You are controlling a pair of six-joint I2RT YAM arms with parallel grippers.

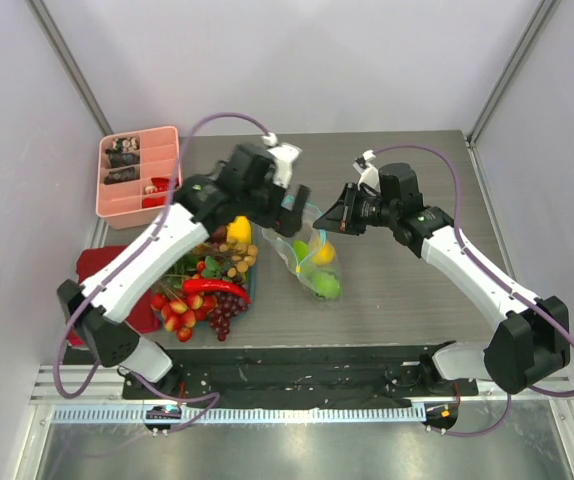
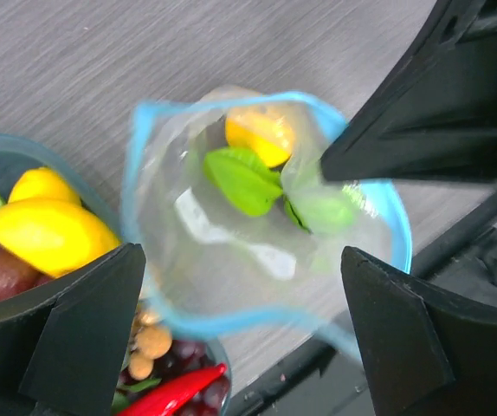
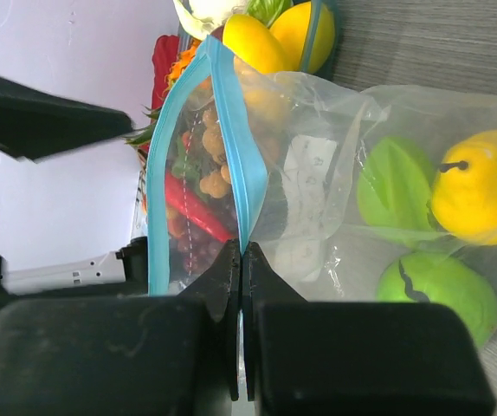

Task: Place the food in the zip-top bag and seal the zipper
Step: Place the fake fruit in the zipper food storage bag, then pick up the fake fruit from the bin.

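1. Pink tray [image 1: 137, 175] and red cloth [image 1: 102, 265], far left: not yours to pack.
2. Loose food [image 1: 207, 285] lies heaped just left of the zip-top bag [image 1: 312, 262], in a teal-rimmed tray.
3. Left jaws hang released above the bag's mouth, probably free to fetch more.
4. Right jaws, clenched on the zipper [image 3: 231, 130], prop the mouth open for you; their bulk crowds that side.
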